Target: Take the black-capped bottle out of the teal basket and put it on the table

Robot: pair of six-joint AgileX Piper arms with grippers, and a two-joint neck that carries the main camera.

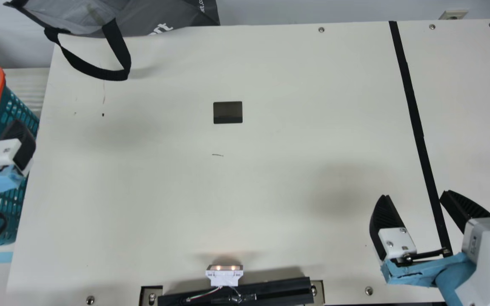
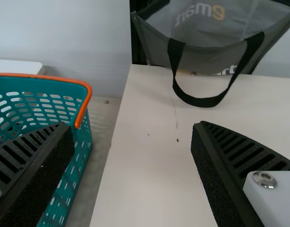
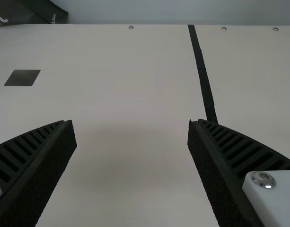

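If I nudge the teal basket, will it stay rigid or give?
The basket probably keeps its shape but flexes a little, since its walls look like thin, perforated plastic. Pushed high up, it might tip rather than slide, as its sides look fairly tall.

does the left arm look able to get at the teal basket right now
Probably yes: the left gripper, jaws apart, is close by the teal basket, and nothing visible stands between them, though the orange handle along its rim may need avoiding.
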